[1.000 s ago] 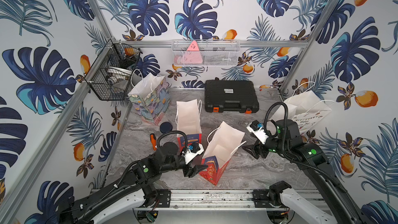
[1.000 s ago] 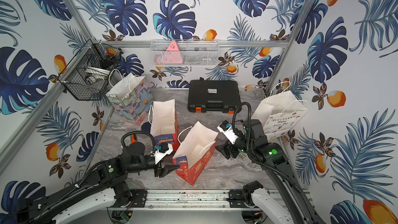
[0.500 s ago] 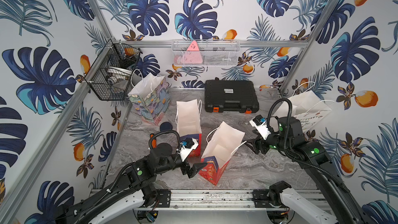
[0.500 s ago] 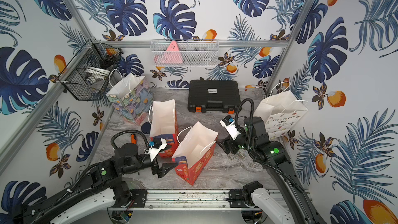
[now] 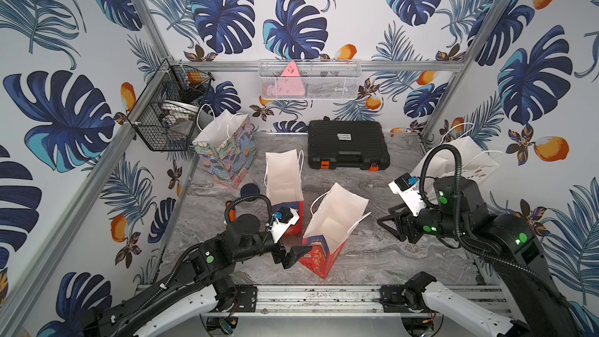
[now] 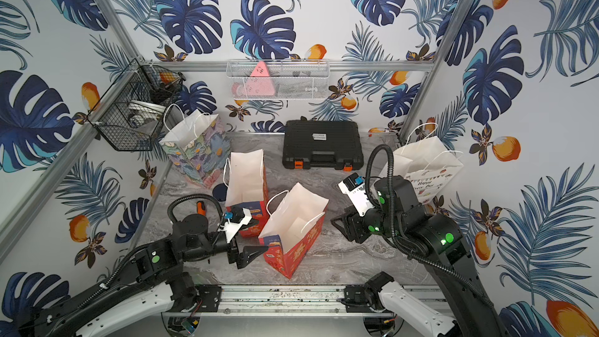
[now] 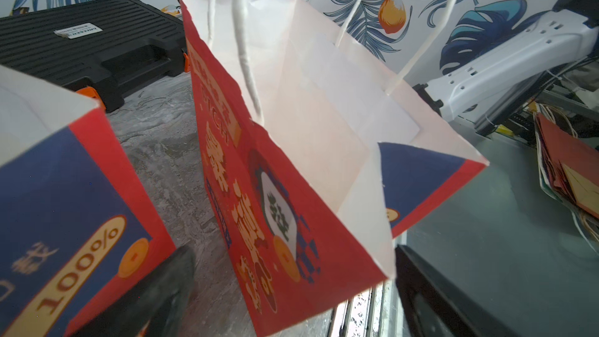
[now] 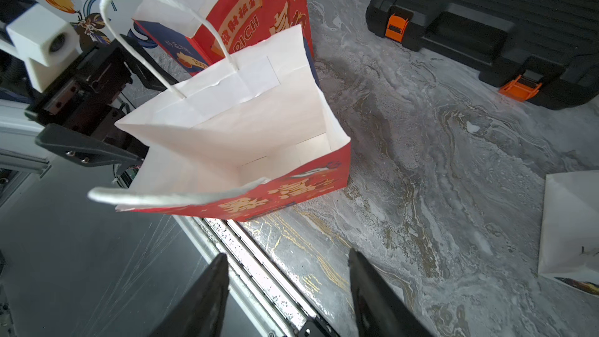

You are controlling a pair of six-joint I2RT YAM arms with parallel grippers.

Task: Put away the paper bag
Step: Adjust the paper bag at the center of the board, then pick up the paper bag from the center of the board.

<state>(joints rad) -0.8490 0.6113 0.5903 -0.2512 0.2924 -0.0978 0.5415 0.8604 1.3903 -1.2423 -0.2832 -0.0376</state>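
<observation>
A red paper bag (image 5: 334,222) (image 6: 291,222) stands open and tilted near the table's front edge, its white inside empty (image 8: 233,144). My left gripper (image 5: 293,254) (image 6: 251,252) is open at the bag's near left corner. In the left wrist view that corner (image 7: 308,238) sits between the spread jaws, which are not closed on it. My right gripper (image 5: 389,228) (image 6: 342,228) (image 8: 288,286) hangs open to the right of the bag with nothing between its fingers. A second red paper bag (image 5: 283,176) (image 7: 64,205) stands upright just behind.
A black tool case (image 5: 346,144) lies at the back. A floral bag (image 5: 227,150) stands back left and a white gift bag (image 5: 466,163) at the right wall. A black wire basket (image 5: 168,115) and a white wire basket (image 5: 308,79) hang on the walls. A metal rail (image 5: 317,296) runs along the front.
My right gripper's jaws have narrowed, and that arm has drawn back slightly to the right. My left jaws opened a little wider at the bag's corner. The bag has not moved.
</observation>
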